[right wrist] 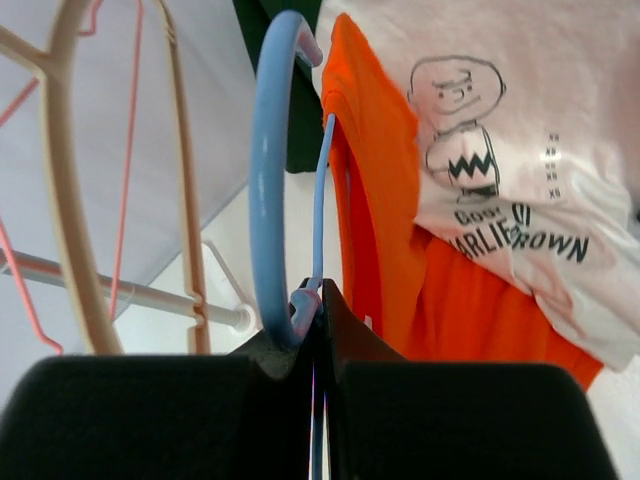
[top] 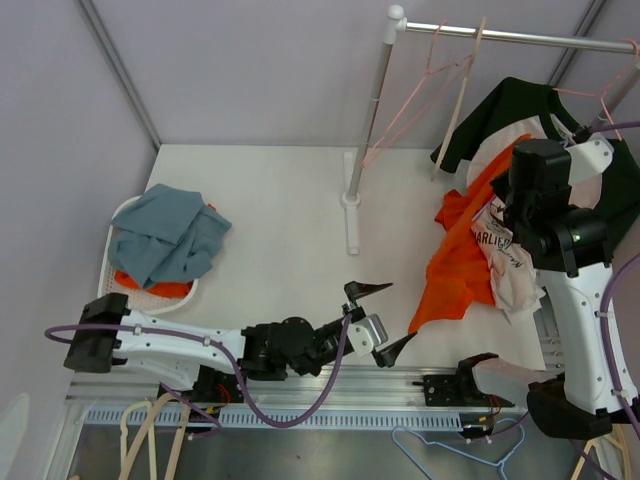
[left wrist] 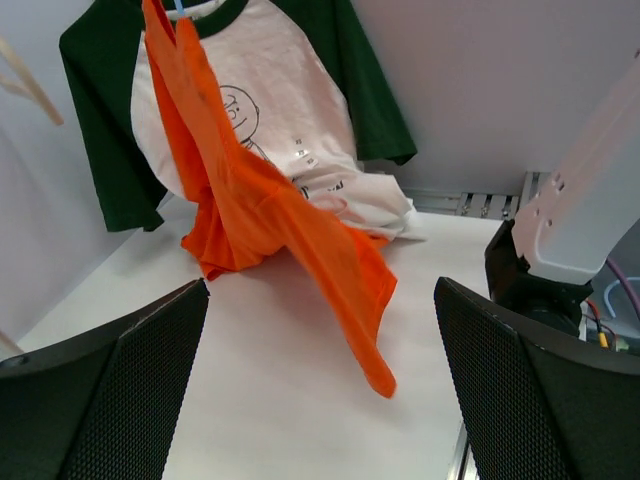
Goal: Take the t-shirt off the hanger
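The orange t-shirt [top: 460,255] hangs from a blue hanger [right wrist: 268,200], with its lower part draped on the white table. My right gripper [right wrist: 320,300] is shut on the blue hanger at the base of its hook and holds it up at the right [top: 535,180]. My left gripper [top: 385,320] is open and empty, well above the table's front, pointing at the shirt's hanging tip. In the left wrist view the orange shirt [left wrist: 270,210] lies ahead, between and beyond the fingers of the left gripper [left wrist: 320,390].
A white shirt with green sleeves [top: 510,110] hangs behind the orange one. The rack pole [top: 370,110] stands at the back centre, with pink and beige hangers [top: 455,80] on its rail. A basket [top: 125,285] with grey-blue cloth sits left. Loose hangers [top: 440,450] lie below the front edge.
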